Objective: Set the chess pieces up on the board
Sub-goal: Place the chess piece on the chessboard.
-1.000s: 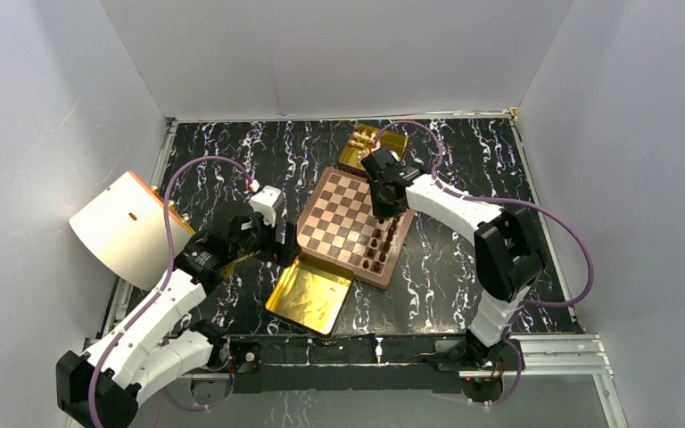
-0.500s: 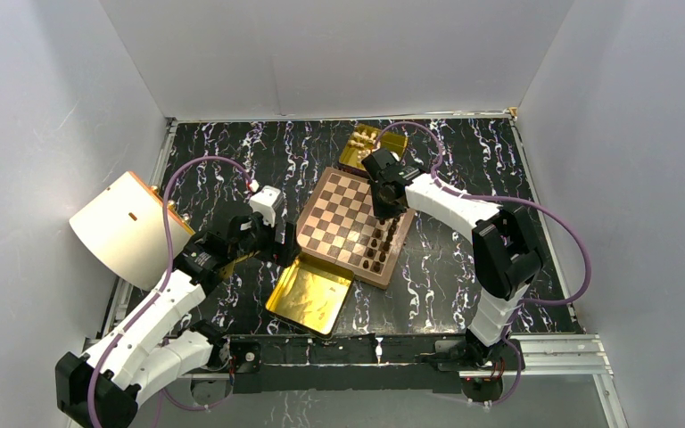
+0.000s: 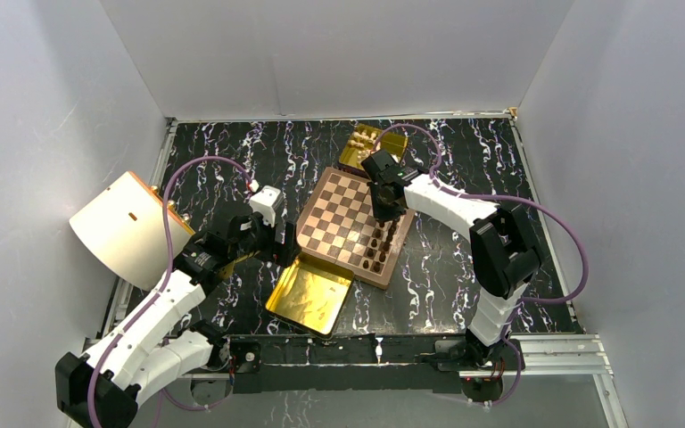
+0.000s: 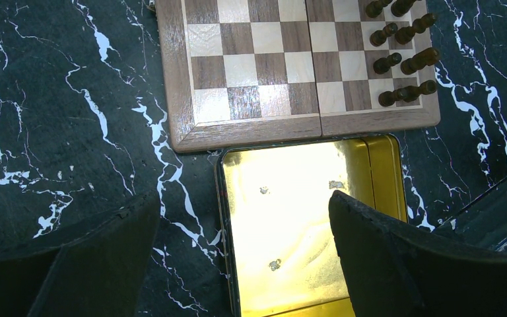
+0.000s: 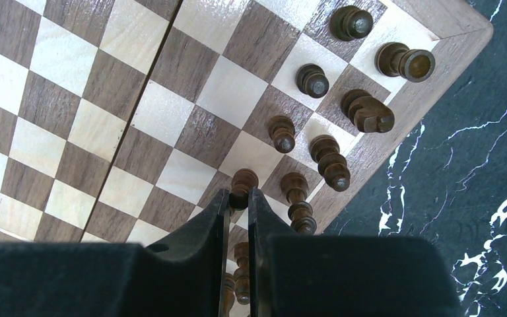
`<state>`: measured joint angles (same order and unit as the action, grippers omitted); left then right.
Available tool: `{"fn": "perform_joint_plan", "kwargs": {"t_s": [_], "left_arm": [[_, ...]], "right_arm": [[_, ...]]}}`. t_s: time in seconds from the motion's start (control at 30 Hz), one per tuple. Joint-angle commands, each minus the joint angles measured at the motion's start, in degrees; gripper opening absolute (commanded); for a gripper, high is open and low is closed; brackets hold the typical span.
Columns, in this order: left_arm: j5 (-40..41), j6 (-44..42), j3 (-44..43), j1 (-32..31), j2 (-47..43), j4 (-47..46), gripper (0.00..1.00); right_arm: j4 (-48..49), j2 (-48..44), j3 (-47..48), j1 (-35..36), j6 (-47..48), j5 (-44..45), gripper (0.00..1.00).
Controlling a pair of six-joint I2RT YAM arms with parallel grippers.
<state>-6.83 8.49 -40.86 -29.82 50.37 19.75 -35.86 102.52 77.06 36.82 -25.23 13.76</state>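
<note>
The chessboard [image 3: 343,218] lies mid-table, with a reddish-brown rim and dark and cream checks. Several dark brown chess pieces [image 3: 380,250] stand in two rows along its right edge; they also show in the right wrist view [image 5: 323,155] and the left wrist view [image 4: 403,63]. My right gripper [image 5: 239,195] is shut on a dark pawn [image 5: 243,181] and holds it over the board's right side [image 3: 383,214]. My left gripper [image 4: 244,224] is open and empty, hovering over the empty gold tray [image 4: 304,218] just below the board's near edge [image 4: 257,129].
The empty gold tray [image 3: 310,296] lies at the board's near corner. Another gold tray [image 3: 371,143] with pale pieces sits behind the board. A cream lid-like object [image 3: 120,227] stands at the left edge. Grey walls enclose the black marbled table [image 3: 464,267].
My right gripper has shifted very slightly over the board's right side with the pawn. The left arm has not moved.
</note>
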Motion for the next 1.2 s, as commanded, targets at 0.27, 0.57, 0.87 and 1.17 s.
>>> {"fn": "perform_joint_plan", "kwargs": {"t_s": [0.27,0.57,0.87,1.17], "left_arm": [[0.68,-0.85,0.25,0.20,-1.60,-0.07,0.95],[0.68,-0.84,0.19,0.20,-1.59,-0.07,0.95],[0.60,-0.93,0.05,0.20,-1.08,-0.10,0.95],[0.77,-0.65,-0.06,0.20,-1.37,-0.13,0.95]], "right_arm": [[1.73,1.78,0.46,-0.46,-0.10,0.64,0.22],[1.80,1.86,0.20,-0.82,-0.11,0.64,0.26],[1.34,1.54,0.59,-0.80,-0.25,0.47,0.31],[-2.66,0.32,6.03,-0.87,0.72,0.42,0.33]]}}
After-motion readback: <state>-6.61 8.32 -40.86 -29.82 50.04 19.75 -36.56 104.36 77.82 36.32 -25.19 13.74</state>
